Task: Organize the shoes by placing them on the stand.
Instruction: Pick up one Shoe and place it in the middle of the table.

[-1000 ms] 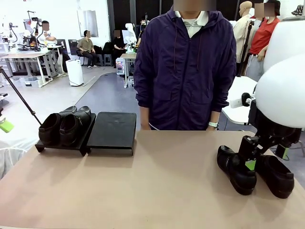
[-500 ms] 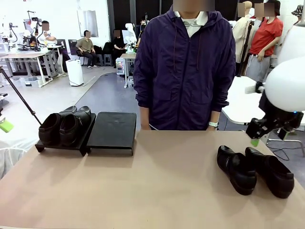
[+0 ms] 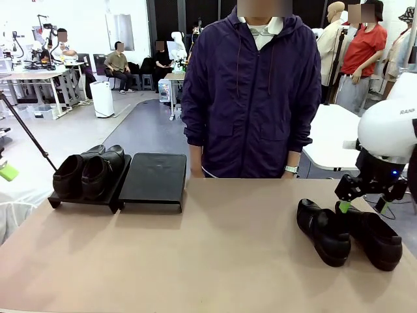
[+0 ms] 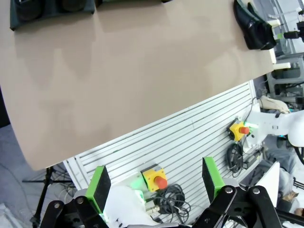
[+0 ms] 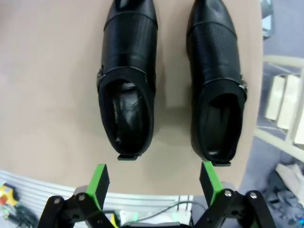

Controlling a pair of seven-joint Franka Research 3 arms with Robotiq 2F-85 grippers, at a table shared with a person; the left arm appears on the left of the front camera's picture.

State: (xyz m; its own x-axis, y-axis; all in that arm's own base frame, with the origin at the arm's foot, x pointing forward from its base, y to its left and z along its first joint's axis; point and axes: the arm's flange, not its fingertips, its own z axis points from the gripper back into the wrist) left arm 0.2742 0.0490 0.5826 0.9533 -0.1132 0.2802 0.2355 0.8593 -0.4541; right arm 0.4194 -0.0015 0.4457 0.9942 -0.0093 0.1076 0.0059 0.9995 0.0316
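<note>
**A:** Nearest entry?

**B:** Left end effector [image 4: 155, 183]. Its jaws stand wide, the green pads are well apart, and nothing is between them. It hangs off the robot's side of the table [image 3: 208, 267], over a slotted metal panel [image 4: 190, 128] that carries a yellow box with a red button [image 4: 155, 176].

**A:** On the table itself?

**B:** Tan top. Right side: loose pair of shoes [image 3: 324, 231], black leather, lying side by side and close together. The heels point toward the robot and the toes toward the far edge. Both rest flat on their soles.

**A:** Right end effector?

**B:** Right end effector [image 3: 363, 207] hovers at the heel ends of that pair. Its jaws are spread wide and it holds nothing. In its wrist view the two heel openings lie just beyond the green pads, roughly one shoe ahead of each pad. I cannot tell whether a pad touches the leather.

**A:** Farther back?

**B:** Stand [image 3: 151, 177], low and black, at the far left of the table, with two sloped panels side by side. The left panel carries a second pair of shoes [image 3: 83, 175], touching each other, toes away from the robot. The right panel shows its flat black face.

**A:** Beyond the table?

**B:** Person [image 3: 251, 98] standing at the far edge, in a purple hooded jacket, arms down, a watch [image 3: 292, 170] on one wrist.
</note>
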